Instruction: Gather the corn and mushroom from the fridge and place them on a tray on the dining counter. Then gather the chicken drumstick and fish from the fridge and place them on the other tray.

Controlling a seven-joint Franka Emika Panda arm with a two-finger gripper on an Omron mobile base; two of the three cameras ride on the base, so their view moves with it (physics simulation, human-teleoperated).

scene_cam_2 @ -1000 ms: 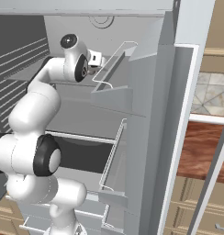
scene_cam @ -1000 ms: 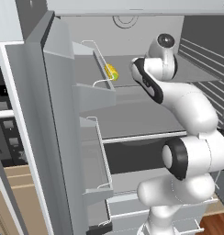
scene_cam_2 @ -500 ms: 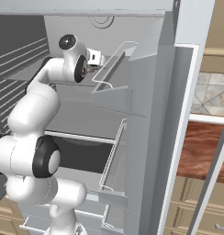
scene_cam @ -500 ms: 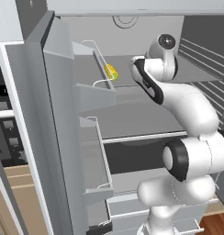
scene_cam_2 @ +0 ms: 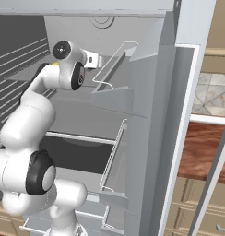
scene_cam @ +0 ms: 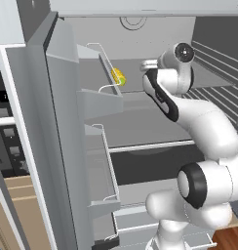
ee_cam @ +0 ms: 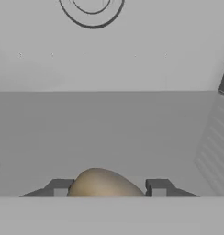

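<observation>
**Hand clamped on the mushroom, deep in the fridge**

The arm reaches up and into the open fridge (scene_cam: 140, 122), and the hand (scene_cam: 149, 65) sits over the upper shelf, close to the back wall. From the right base view the hand (scene_cam_2: 93, 59) pokes out past the wrist, just beside the wire rail of the door bin (scene_cam_2: 112, 69).

Down the hand's own camera a tan, rounded lump fills the gap. I take it for the mushroom (ee_cam: 104, 181), cap up. The two dark fingers (ee_cam: 158, 186) press in on either side of it with no daylight showing, so I call the hand (ee_cam: 109, 187) clamped on the mushroom. Whether the mushroom rests on the shelf or is off it, I cannot tell.

The corn (scene_cam: 118, 76) is the yellow spot on that same shelf, near the hand. It lies off to the left in the left base view, between the hand and the door bin. It is too small to read its long axis.

So the mushroom lies dead centre between the fingers, straight ahead of the palm, with nothing to line up. My read is that the next move is a clean pull back out of the fridge. The risk is the hand clipping the bin rail or nudging the corn on the way
</observation>
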